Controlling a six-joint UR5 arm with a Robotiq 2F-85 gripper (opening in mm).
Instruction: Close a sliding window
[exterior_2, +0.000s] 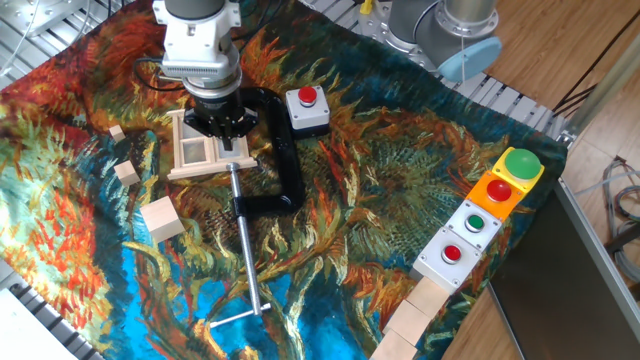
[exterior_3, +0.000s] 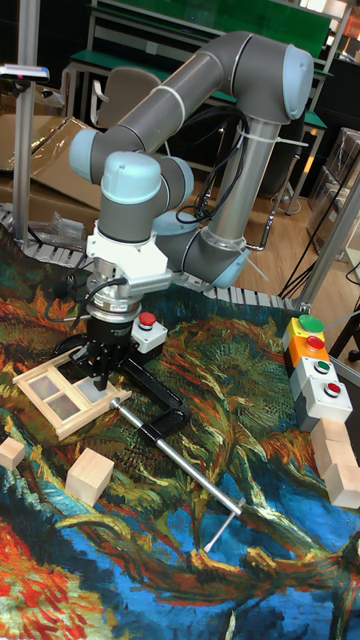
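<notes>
Now, arm pose: bent over, wrist vertical.
Gripper (exterior_2: 222, 138): black, fingers down at window's right end; opening unclear.
Small pale wooden two-pane sliding window (exterior_2: 203, 152): flat on cloth, upper left of frame.

My own gripper (exterior_2: 222, 132) is blocking the sliding window's (exterior_2: 196, 152) right end, so can't tell my jaw gap. The wooden blocks (exterior_2: 412, 318) are getting cropped at the bottom edge.
</notes>
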